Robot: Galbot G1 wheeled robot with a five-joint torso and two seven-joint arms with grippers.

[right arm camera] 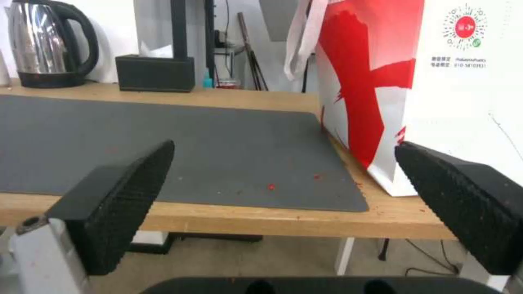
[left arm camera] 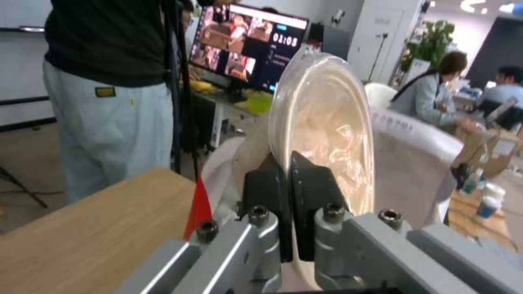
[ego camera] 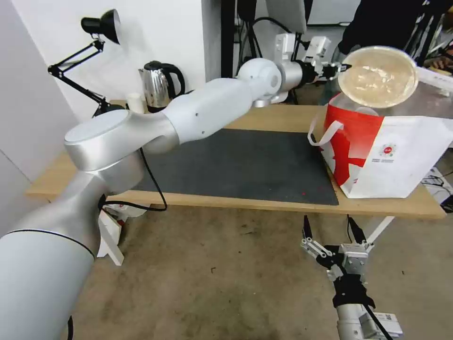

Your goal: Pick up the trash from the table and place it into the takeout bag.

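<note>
My left arm reaches across the table (ego camera: 273, 118) and its gripper (ego camera: 340, 68) is shut on the rim of the shallow beige bowl (ego camera: 377, 75). The bowl is tipped on edge just above the open top of the takeout bag (ego camera: 391, 156). In the left wrist view the black fingers (left arm camera: 313, 179) pinch the bowl's (left arm camera: 327, 122) rim, with the bag's (left arm camera: 408, 171) opening behind it. The bag stands at the table's right end beside the dark grey mat (ego camera: 245, 165). My right gripper (ego camera: 329, 222) is held open in front of the table's front edge, holding nothing; its wrist view faces the bag (right arm camera: 436, 94) and mat (right arm camera: 163, 139).
A steel kettle (ego camera: 158, 87), a small white cup (ego camera: 136, 101) and a black desk lamp (ego camera: 94, 28) stand at the table's far left. A black tissue box (right arm camera: 155, 72) sits at the back. A black cable (ego camera: 155, 193) hangs over the front edge. A person (left arm camera: 109, 81) stands behind the table.
</note>
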